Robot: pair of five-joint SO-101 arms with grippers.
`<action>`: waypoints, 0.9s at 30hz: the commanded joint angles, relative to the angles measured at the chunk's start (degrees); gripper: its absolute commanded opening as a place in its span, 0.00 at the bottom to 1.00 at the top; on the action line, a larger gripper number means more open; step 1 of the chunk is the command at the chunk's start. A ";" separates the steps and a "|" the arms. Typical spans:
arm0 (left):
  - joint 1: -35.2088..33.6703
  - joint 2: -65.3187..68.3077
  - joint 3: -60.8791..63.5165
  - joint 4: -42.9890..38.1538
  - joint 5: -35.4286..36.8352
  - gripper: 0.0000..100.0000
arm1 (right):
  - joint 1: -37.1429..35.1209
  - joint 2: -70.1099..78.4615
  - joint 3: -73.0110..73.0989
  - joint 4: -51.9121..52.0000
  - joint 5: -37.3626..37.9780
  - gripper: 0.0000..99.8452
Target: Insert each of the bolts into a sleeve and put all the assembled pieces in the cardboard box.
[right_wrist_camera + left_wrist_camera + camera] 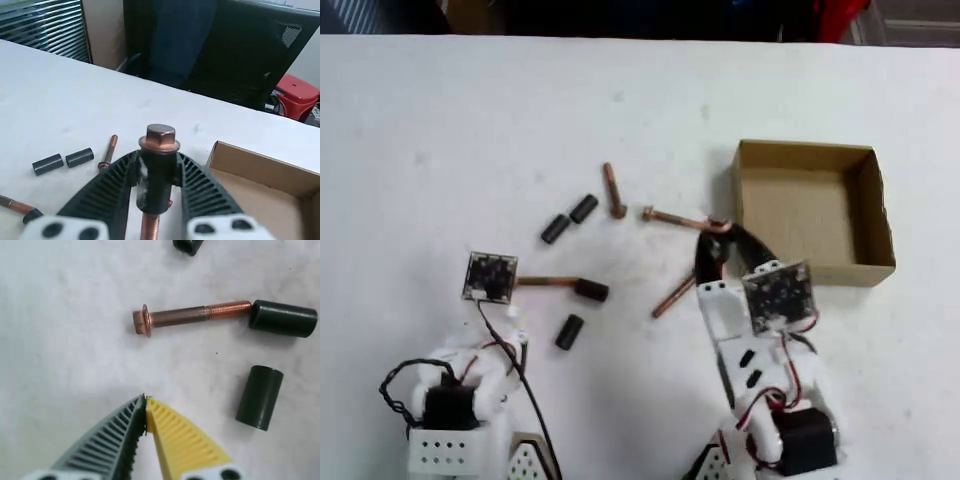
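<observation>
My right pincer is clamped on a sleeve with a bolt through it, head up. It sits just beside the box, not over it. The box looks empty, so I judge 1 piece assembled and none delivered.

My left pincer is closed on nothing above the table. Near it, a second bolt touches the mouth of a second sleeve. I cannot tell if it has entered. 3 loose sleeves and some loose bolts remain.
</observation>
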 commanded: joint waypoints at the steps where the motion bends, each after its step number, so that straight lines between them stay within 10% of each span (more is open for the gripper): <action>1: -0.48 -0.48 -0.09 0.44 -0.09 0.02 | 1.80 8.84 -10.37 1.19 0.00 0.02; 27: -0.22 -0.48 0.00 0.44 -0.09 0.02 | 19.82 88.48 -54.77 1.19 0.26 0.02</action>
